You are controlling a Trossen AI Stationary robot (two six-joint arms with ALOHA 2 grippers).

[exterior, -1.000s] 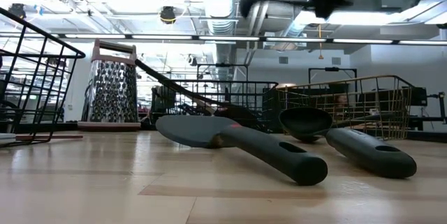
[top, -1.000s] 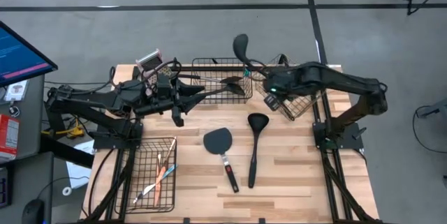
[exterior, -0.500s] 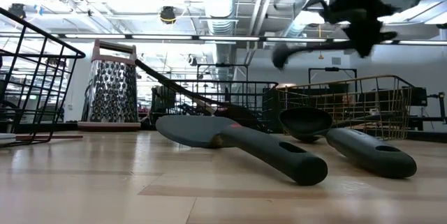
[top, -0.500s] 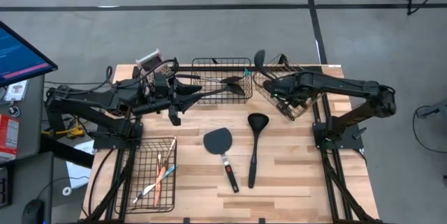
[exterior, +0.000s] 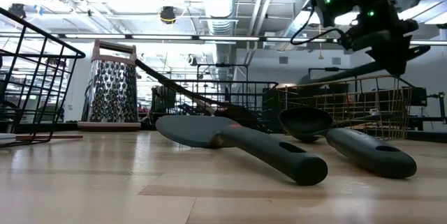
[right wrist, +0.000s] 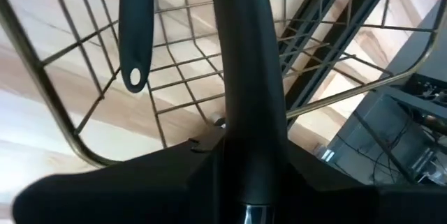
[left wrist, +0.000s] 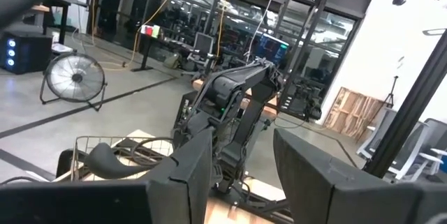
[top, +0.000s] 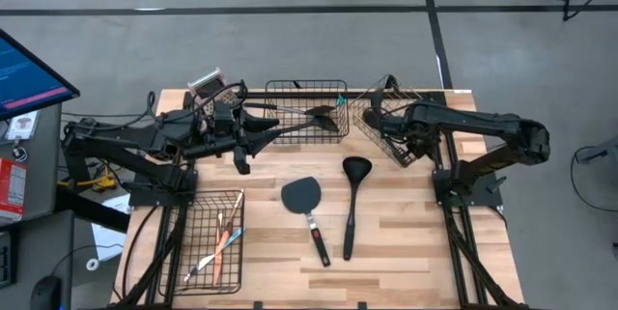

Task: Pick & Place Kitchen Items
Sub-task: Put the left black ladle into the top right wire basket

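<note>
My right gripper (top: 413, 134) is shut on a black long-handled spoon (exterior: 335, 74) above the gold wire basket (top: 394, 152) at the table's far right. The spoon's head (top: 386, 84) is over the basket's far side. Another black handle (right wrist: 134, 35) lies inside that basket. A black spatula (top: 304, 199) and a black ladle (top: 353, 194) lie flat on the table's middle. My left gripper (top: 253, 136) hovers open and level just left of the black wire basket (top: 307, 86). A utensil's handle (top: 290, 128) leans out over that basket's rim. My right gripper pinches the spoon's handle (right wrist: 241, 63) between its two fingers, coming from above and slanting down. The spoon is lifted clear and tilted (exterior: 412, 51), its head the lower end, just above the gold basket's rim.
A metal grater (top: 208, 83) stands at the far left. A flat wire basket (top: 205, 252) with thin silver, orange and teal tools sits at the near left. Bare wood lies along the near edge and near right.
My right gripper has gone down and toward the table's right edge, tipping to point more steeply down. The spoon has gone with it: its head, which was above the black basket's far rim, now hangs over the gold basket.
</note>
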